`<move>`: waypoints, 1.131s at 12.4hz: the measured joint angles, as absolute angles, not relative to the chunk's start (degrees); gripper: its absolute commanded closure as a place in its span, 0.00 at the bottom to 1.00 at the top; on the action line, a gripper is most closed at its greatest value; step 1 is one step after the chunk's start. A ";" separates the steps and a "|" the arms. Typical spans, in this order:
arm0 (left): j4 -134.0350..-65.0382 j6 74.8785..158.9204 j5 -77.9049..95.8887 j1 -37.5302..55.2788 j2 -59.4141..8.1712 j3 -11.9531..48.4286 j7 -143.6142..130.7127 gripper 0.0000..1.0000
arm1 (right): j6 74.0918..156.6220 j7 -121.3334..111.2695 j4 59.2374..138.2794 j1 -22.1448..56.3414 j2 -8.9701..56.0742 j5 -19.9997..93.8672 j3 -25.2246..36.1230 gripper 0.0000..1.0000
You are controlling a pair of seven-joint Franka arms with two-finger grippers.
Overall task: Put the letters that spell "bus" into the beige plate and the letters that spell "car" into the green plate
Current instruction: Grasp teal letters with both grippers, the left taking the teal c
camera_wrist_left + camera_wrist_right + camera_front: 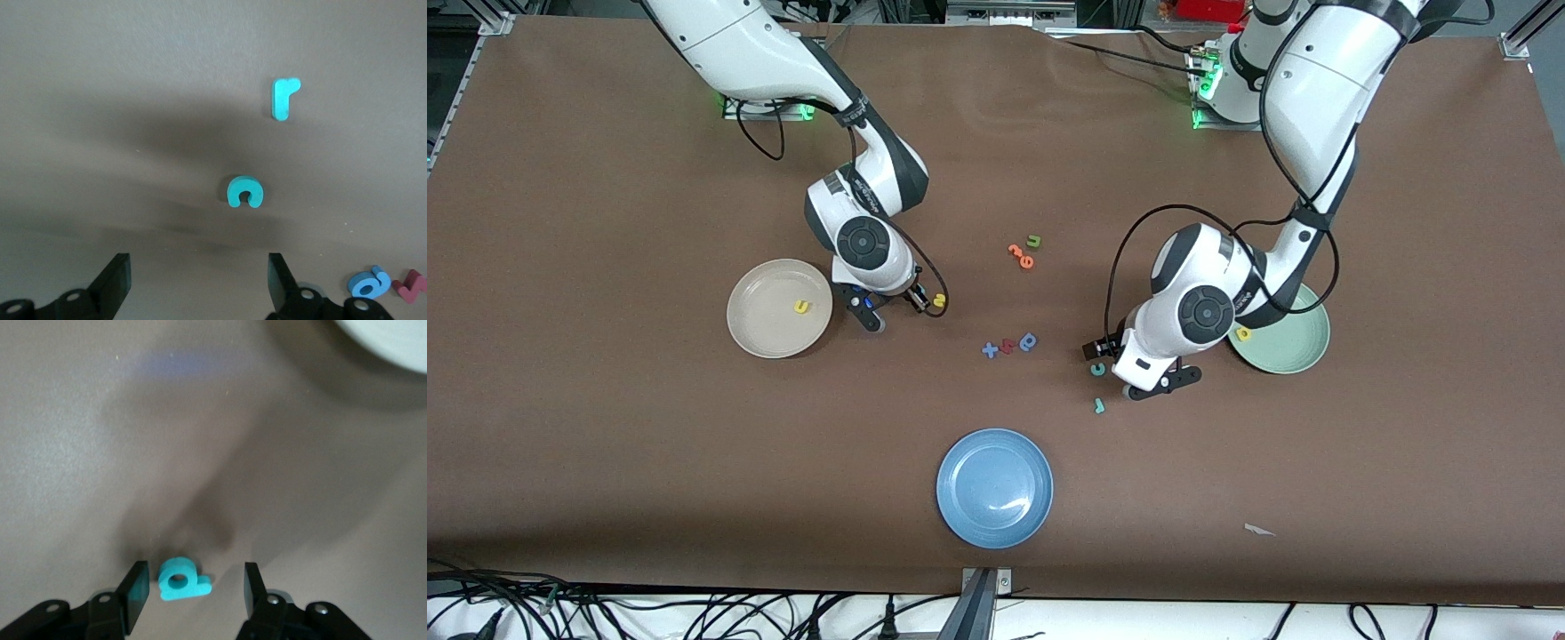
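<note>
Front view: the blue plate lies nearest the camera, empty of letters. Farther up the worktop, the beige plate holds the yellow "u"; the yellow "s" lies on the worktop just beside the right gripper, which is low beside the beige plate. The green plate carries the yellow "a" at its rim. The left gripper is low beside the green plate, with the teal "c" next to it and the teal "r" a little nearer the camera. Spare letters sit mid-worktop: a blue round letter, a green "u" and orange letters.

Left wrist view: the jaws stand wide open and empty. The teal "c" lies ahead of the fingertips, right of the gap's middle and not yet between them; the teal "r" lies farther out, its long axis running along the reach direction.

Right wrist view: the jaws are open, bracketing the teal "b" without visible contact. The letter sits closer to one finger, its stem pointing toward the other. Judgement: the right arm is the better placed to grasp next, needing only to close
</note>
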State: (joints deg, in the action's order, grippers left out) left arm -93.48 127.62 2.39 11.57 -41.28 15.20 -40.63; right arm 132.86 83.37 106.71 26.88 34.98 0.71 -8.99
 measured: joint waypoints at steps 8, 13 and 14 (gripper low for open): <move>-88.99 132.79 -0.38 13.29 -45.93 14.63 -40.73 0.10 | 138.48 85.35 109.65 28.75 34.68 0.71 -8.78 0.38; -88.66 132.77 -3.53 13.33 -46.55 14.64 -40.72 0.19 | 138.72 85.35 110.23 28.73 33.93 0.70 -7.87 0.39; -88.65 132.77 -3.53 13.35 -46.70 14.64 -40.72 0.22 | 138.79 85.35 110.29 28.72 33.92 0.70 -7.86 0.41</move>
